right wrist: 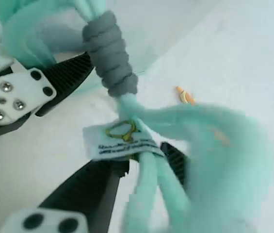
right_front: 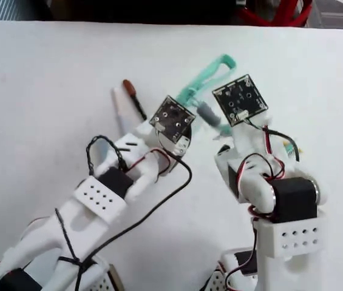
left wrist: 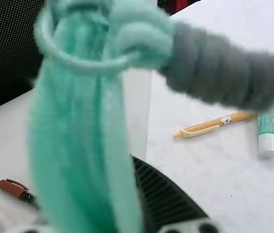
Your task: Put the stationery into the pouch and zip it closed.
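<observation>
The pouch's fluffy mint strap [right_front: 204,79] with a grey wrap [right_front: 207,113] hangs stretched between my two grippers above the table's middle. The left gripper [right_front: 186,102] is shut on the mint strap [left wrist: 78,145], close in front of its camera, beside its black finger [left wrist: 163,196]. The right gripper [right wrist: 144,170] is shut on the mint cords [right wrist: 149,179] just below a white label [right wrist: 120,141] and the grey wrap [right wrist: 110,53]. On the table lie a brown-capped pen [right_front: 132,94], a yellow pen [left wrist: 214,124] and a white-and-teal glue stick [left wrist: 267,137]. The pouch body is not clearly visible.
A white tube-like item [right_front: 120,108] lies beside the brown-capped pen [left wrist: 13,188]. The left arm's gripper [right wrist: 15,87] shows close by in the right wrist view. The table's far edge [right_front: 159,23] meets a dark background. Open white tabletop lies at the left and far right.
</observation>
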### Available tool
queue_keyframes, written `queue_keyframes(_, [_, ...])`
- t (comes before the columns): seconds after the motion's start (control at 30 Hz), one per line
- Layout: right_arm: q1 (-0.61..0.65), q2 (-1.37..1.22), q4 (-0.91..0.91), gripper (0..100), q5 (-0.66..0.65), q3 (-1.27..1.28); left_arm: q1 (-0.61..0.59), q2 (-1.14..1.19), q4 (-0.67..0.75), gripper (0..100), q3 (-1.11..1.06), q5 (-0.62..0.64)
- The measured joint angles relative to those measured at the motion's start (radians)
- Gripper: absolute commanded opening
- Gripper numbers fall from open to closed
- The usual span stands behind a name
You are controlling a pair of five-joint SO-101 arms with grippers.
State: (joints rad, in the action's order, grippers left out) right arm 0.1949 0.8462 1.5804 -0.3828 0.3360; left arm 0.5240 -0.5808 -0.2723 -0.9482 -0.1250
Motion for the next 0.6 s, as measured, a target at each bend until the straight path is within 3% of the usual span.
queue_keyframes(0.1, [-0.003, 0.011, 0.023, 39.7, -0.002, -0.018, 0.002, 0.000, 0.000, 2, 0.000, 0.000])
queue_keyframes(0.33, [-0.029, 0.143, 0.048, 32.5, -0.072, -0.107, 0.002, 0.000, 0.000, 2, 0.000, 0.000])
queue_keyframes(0.47, [-0.210, 0.167, -0.002, 28.7, -0.129, -0.110, 0.002, 0.000, 0.000, 2, 0.000, 0.000])
queue_keyframes(0.6, [-0.439, 0.028, -0.153, 28.4, -0.158, -0.060, 0.005, 0.000, -0.008, 2, 0.003, 0.003])
